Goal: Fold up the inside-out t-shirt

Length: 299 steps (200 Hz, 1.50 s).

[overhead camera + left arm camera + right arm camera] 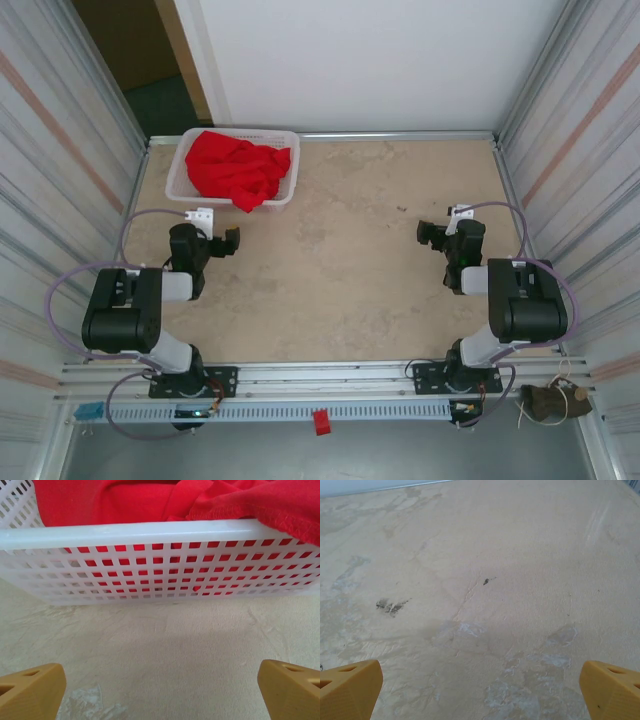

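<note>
Near rail (330, 385): metal strip carrying both arm bases. A small red tab (321, 422) sits on its front edge, and a brownish bundle (555, 402) at the right end is too small to make out.
Left arm (125, 310): black housing that hides part of the table beneath it, with a light purple cable looping behind.
Right arm (525, 300): set the same way on the opposite side.
Left gripper (228, 241): jaws spread wide with nothing between them, just short of the basket. In the wrist view its yellow fingertips (30, 690) are cut off by the bottom corners.
Right gripper (430, 235): jaws likewise wide and holding nothing, over bare table well apart from the basket. Its fingertips (350, 690) are cropped the same way.
Table (340, 280): beige mottled surface with pale scuffs and a few dark smudges (391, 606).
Basket (178, 180): white plastic mesh, at the far left corner of the table. Its right end is cropped in the left wrist view.
Inside-out t-shirt (238, 168): bright red, bunched up inside the basket, with one stitched edge draped over the near rim. Sleeves, collar and any lettering cannot be told apart in the heap.
Back wall (380, 60): plain white, with a dark opening (150, 60) at its left.
</note>
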### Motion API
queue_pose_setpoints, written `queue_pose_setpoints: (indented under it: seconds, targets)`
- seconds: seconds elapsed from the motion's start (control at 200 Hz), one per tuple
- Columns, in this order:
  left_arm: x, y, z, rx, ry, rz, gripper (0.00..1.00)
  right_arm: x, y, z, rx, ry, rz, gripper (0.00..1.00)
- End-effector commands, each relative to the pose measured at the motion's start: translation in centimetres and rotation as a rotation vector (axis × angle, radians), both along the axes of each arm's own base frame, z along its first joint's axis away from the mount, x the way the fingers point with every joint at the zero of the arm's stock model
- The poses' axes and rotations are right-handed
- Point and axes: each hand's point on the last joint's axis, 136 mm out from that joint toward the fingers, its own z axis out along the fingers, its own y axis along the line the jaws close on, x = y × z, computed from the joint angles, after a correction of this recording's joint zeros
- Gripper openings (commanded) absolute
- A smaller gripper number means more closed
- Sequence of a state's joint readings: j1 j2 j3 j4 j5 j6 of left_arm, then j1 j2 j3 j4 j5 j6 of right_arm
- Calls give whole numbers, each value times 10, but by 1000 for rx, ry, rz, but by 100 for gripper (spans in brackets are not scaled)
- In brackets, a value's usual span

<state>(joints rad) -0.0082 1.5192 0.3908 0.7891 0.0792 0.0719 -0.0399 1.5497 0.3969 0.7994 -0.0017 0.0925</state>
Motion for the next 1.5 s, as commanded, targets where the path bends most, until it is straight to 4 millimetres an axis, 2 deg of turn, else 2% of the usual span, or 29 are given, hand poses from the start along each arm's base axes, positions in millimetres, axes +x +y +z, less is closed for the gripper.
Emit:
queue_pose_setpoints:
  seconds: [0.0,1.177,1.262,1.333,1.408,1.493]
  targets:
    - [6,-2,11,-1,-28,-13,99,4,-1,7,-5,-18,5,99]
    - [6,-1,11,-15,-27,-16,99,3,-2,8,0,-21,3,99]
    - [6,-6,22,-10,-52,-47,99,4,-10,19,-15,-23,-59,99]
    - [3,-2,36,-20,-23,-17,99,2,-10,34,-43,-9,-82,99]
    - [-4,4,44,-35,30,2,99,-2,-14,59,-61,-33,-124,99]
    - [-14,12,61,-28,12,39,99,-6,-20,91,23,-52,-194,99]
